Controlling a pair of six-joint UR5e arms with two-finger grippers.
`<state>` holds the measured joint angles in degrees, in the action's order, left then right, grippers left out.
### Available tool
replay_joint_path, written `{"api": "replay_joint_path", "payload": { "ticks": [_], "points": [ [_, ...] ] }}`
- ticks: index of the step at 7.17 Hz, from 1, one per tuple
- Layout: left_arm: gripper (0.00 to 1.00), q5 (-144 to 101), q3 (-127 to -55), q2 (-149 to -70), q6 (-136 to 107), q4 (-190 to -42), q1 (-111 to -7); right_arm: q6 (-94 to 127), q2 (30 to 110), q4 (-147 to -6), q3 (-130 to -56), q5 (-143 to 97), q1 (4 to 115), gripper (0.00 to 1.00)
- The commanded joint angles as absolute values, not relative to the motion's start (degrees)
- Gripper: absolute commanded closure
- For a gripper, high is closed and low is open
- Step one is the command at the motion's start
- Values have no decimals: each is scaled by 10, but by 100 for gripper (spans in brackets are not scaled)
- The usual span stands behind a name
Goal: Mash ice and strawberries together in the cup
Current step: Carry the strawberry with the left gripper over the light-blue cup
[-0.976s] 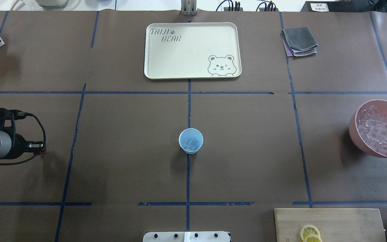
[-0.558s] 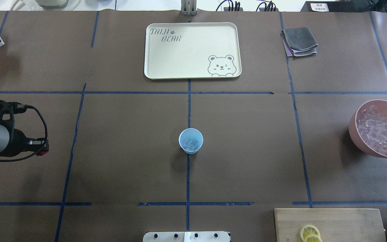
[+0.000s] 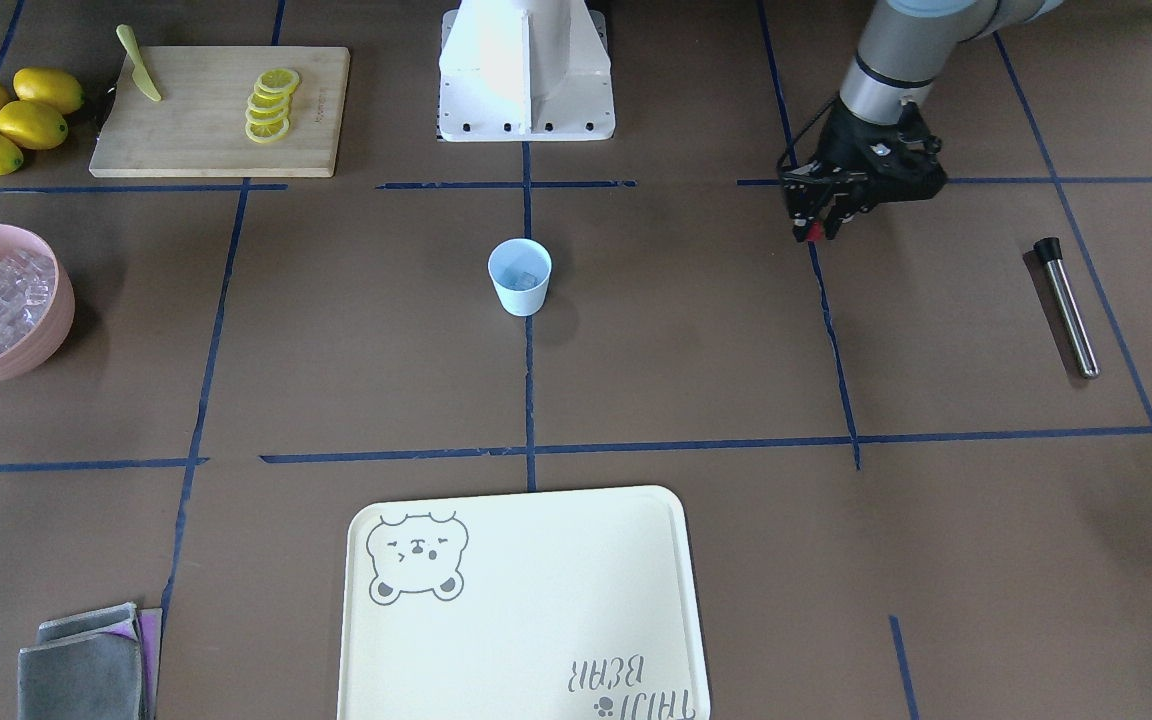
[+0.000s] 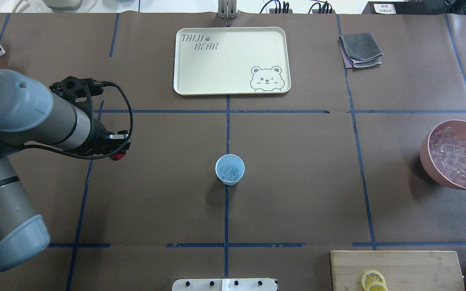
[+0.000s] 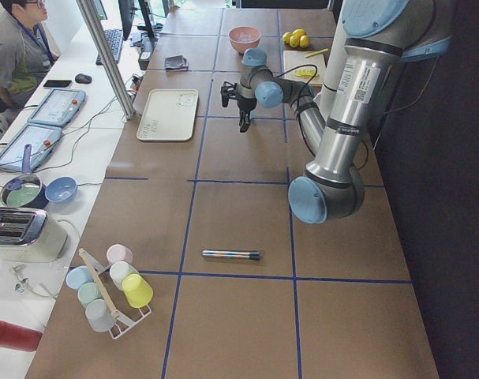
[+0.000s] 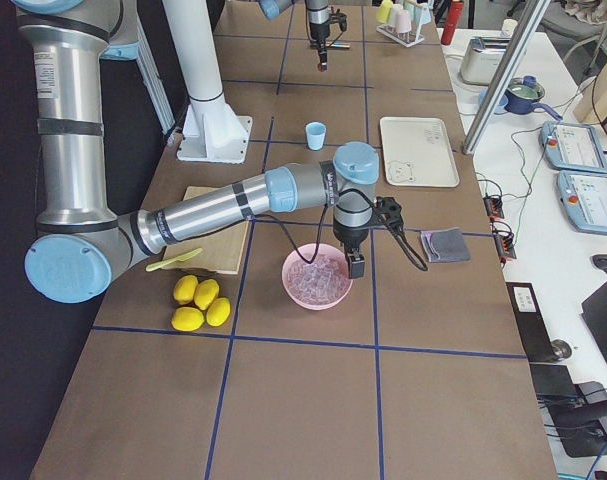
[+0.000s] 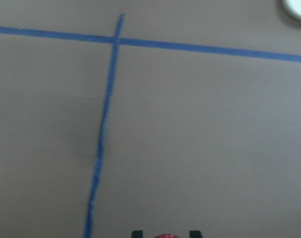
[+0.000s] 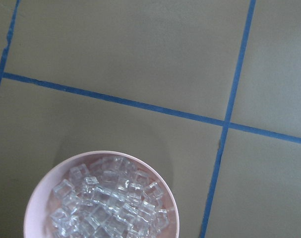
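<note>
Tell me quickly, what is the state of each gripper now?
Left gripper: closed on the strawberry.
Right gripper: cannot be told; it hangs over the pink bowl.

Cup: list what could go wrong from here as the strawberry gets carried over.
The strawberry sits at the tips of the left pincer, far from the cup; it might slip out on the way. The cup is small with ice inside, so a drop could miss or a low approach could tip it.

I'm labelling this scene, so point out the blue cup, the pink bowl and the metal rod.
blue cup (image 3: 520,298), front-facing view, outer wall.
pink bowl (image 3: 41,345), front-facing view, outer wall.
metal rod (image 3: 1071,315), front-facing view, middle of its shaft.
</note>
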<state>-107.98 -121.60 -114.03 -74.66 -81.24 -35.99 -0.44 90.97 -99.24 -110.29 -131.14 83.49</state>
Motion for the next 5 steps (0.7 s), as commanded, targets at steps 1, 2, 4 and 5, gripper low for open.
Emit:
{"api": "replay_joint_path", "payload": {
  "ticks": [1,2,4,5],
  "points": [
    [100,-1079,-1173,-1243,-818,-785,-338,-72,932,-984,-1071,-1334,874,1],
    [100,-1078,-1115,-1294,-825,-789,-328,-76,949,-930,-1042,-1339,885,1],
    [100,-1077,-1026,-1329,-866,-877,-310,-72,964,-816,-970,-1342,898,1],
    [100,-1075,-1004,-1347,-877,-888,-297,-72,964,-816,-962,-1354,902,1]
  ]
}}
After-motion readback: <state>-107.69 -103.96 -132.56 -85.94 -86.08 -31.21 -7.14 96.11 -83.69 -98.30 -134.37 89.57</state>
